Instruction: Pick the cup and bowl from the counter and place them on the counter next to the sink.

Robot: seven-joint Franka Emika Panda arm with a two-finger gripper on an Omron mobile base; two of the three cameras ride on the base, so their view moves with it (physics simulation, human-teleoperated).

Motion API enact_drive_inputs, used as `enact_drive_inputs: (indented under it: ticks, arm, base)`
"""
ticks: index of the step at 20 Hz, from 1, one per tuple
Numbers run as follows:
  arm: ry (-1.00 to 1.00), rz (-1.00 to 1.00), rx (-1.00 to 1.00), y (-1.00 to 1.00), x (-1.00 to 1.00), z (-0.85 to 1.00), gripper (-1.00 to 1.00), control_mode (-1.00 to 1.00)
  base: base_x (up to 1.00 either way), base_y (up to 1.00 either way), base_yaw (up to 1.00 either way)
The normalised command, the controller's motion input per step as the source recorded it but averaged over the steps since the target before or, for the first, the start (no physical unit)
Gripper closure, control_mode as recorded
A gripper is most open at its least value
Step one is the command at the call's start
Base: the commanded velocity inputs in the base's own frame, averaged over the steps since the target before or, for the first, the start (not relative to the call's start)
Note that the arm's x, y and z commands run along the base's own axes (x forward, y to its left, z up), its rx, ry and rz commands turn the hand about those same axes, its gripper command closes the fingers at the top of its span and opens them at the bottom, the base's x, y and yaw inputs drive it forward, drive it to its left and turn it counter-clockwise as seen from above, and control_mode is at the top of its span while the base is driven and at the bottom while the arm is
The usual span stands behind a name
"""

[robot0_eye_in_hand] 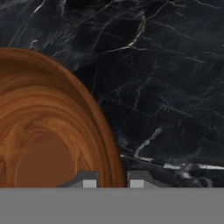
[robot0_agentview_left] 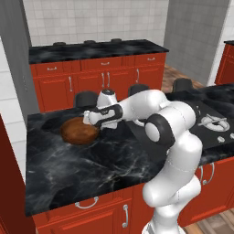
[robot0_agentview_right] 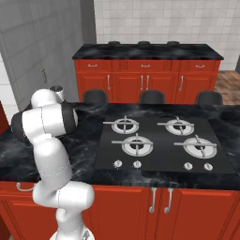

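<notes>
Left base view is showing, largest first: the black marble table (robot0_agentview_left: pixel 91 164), glossy and veined, carrying everything. Next, the gas hob (robot0_agentview_right: pixel 161 143), lying at the arm's right, well apart from the work. Next, the dark brown wooden bowl (robot0_agentview_left: pixel 80 131), sitting upright on the table near its left end. Last, the tool (robot0_agentview_left: pixel 87 119), at the bowl's right rim.

Hand view is showing the bowl's rim (robot0_eye_in_hand: pixel 105 131) running between the two fingertips (robot0_eye_in_hand: pixel 89 180), one tip standing inside the wall, one outside; the tool is pinching that rim.

Handling, judged: wood is stiff and fairly light, but the glossy wall is looking slippery, and a one-sided rim hold is likely tipping the bowl when lifted.

Hard to make out: contact at the pads is cut off by the frame's bottom edge.
</notes>
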Motion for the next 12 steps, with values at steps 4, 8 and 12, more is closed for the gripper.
enact_drive_inputs:
  ticks: [4, 8, 12]
  arm:
    - [0.02, 0.0, 0.01, -0.06, -0.07, 0.37, 1.0, -1.0]
    - [0.0, 0.0, 0.03, -0.16, -0.31, 0.44, 1.0, -1.0]
    - [-0.07, 0.0, 0.04, -0.54, -0.7, 0.44, 1.0, -1.0]
  base:
    - [0.0, 0.0, 0.0]
    - [0.0, 0.0, 0.0]
    - [0.0, 0.0, 0.0]
